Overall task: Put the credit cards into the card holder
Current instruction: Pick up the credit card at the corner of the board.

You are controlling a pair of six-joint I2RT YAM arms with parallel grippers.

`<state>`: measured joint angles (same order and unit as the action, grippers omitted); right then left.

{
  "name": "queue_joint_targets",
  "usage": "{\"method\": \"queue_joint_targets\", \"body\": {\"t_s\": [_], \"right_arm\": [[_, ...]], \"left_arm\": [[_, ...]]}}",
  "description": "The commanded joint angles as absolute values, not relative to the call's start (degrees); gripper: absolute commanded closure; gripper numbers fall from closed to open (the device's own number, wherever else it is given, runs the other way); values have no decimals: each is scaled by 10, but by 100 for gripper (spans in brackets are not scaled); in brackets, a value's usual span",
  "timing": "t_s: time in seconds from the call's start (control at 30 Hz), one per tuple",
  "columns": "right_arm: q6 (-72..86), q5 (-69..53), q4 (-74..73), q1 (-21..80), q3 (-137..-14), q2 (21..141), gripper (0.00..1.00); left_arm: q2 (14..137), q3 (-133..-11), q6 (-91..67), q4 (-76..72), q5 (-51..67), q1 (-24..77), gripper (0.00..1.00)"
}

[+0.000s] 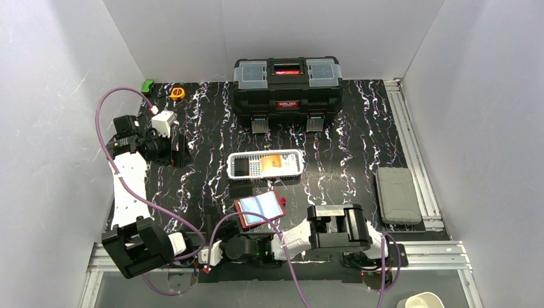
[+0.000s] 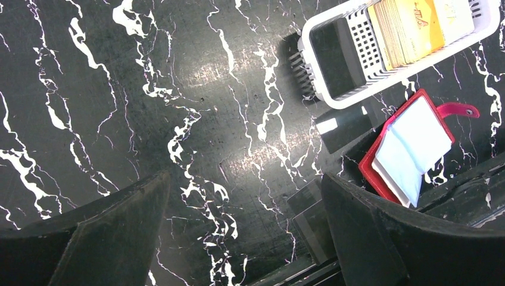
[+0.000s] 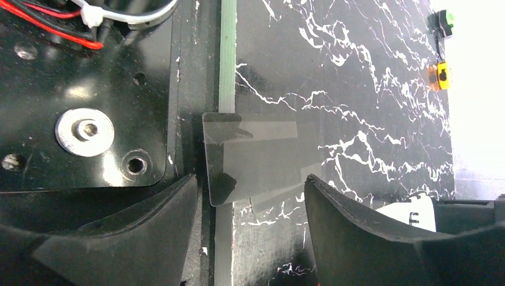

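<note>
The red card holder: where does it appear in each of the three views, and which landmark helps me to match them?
Top external: the card holder lies open at lower centre, just below the white basket.
Left wrist: the card holder is at the right side, at middle height, below the white basket.
Right wrist: it is not in this picture.
Shared landmark: the white basket, seen only in the top external and left wrist views.

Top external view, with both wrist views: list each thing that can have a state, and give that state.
toolbox, lid shut.
card holder, open, lying flat.
white basket, upright, holding cards.
grey case, shut, lying flat.
left gripper, open, empty.
right gripper, open above grey card.
</note>
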<state>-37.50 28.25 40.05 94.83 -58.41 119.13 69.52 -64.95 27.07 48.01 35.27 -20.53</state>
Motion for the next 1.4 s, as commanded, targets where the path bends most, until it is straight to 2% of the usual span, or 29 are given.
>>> {"method": "queue_joint_targets", "body": {"t_s": [0.0, 0.27, 0.4, 0.6, 0.73, 0.97, 1.17, 1.27, 1.3, 1.37], "right_arm": [[-360, 246, 386, 959, -600, 1206, 27], [-341, 215, 358, 961, -609, 1210, 34], [-339, 213, 354, 961, -614, 1214, 44], [-337, 226, 354, 961, -620, 1217, 66], [-349, 255, 369, 961, -618, 1212, 76], [-431, 354, 477, 963, -603, 1194, 88], [-483, 381, 543, 967, -605, 1185, 99], [-490, 379, 547, 966, -599, 1183, 96], [-484, 371, 538, 967, -592, 1178, 84], [-452, 337, 499, 967, -575, 1161, 52]], "left_arm": [[689, -672, 269, 489, 353, -209, 2], [671, -661, 279, 493, 333, -209, 2], [664, -660, 287, 498, 323, -210, 2], [662, -671, 291, 506, 319, -213, 2], [661, -676, 287, 508, 319, -213, 2], [659, -692, 274, 515, 328, -214, 2], [648, -710, 273, 527, 331, -214, 2], [645, -717, 279, 534, 330, -214, 2], [645, -719, 280, 535, 329, -214, 2], [645, -718, 282, 535, 327, -214, 2]]}}
